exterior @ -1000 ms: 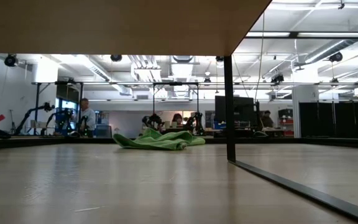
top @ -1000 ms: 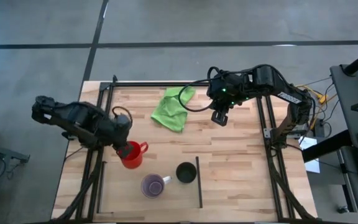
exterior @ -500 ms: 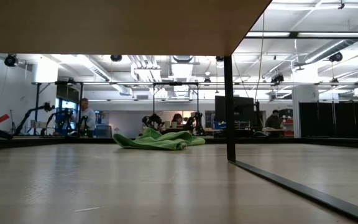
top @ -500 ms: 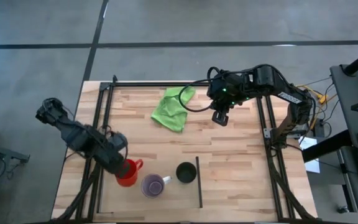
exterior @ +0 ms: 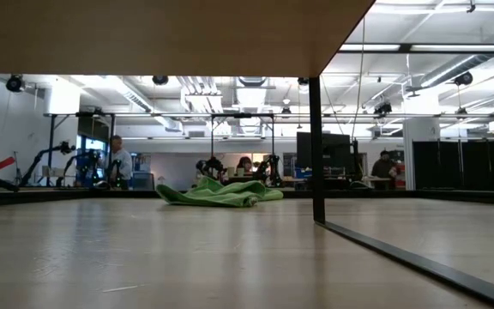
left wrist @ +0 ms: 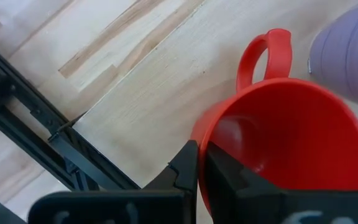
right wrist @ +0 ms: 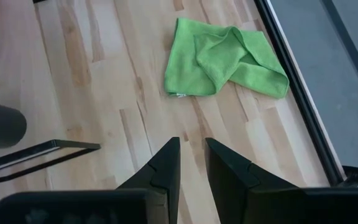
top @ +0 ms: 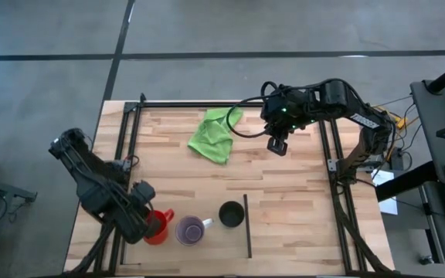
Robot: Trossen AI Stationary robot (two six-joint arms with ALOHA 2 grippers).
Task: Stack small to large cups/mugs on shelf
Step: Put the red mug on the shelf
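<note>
The left gripper (top: pixel 147 224) sits at the near left part of the table (top: pixel 284 193), clamped on the rim of the red mug (top: pixel 157 229). In the left wrist view its two dark fingers (left wrist: pixel 188 168) pinch the mug's wall, one inside and one outside, with only the wall between them. From above, the arm covers only the left part of the mug; its right side and the handle show. Whether the mug's base touches the wood cannot be told from either view.

Just to the right of the mug stands the purple cup (top: pixel 189 230), its whitish handle pointing right. In the wrist view only a pale purple edge of it shows, cut off at the picture's border. The black cup (top: pixel 231 214) stands to the right of the purple one, close to a thin black bar (top: pixel 247 225) that marks the side of the shelf (top: pixel 207 251). All three cups stand in a row on that light wood patch, none inside another.

The right gripper (top: pixel 277 146) hangs over the far middle of the table, just beside the green cloth (top: pixel 215 135) and well apart from the cups. Its fingers (right wrist: pixel 163 165) stand a narrow gap apart, holding nothing.

The low view shows the cloth (exterior: pixel 221 192) lying crumpled on the wood and one upright bar (exterior: pixel 317 150); no cup or gripper appears in it. People in the room behind are too small to make out
</note>
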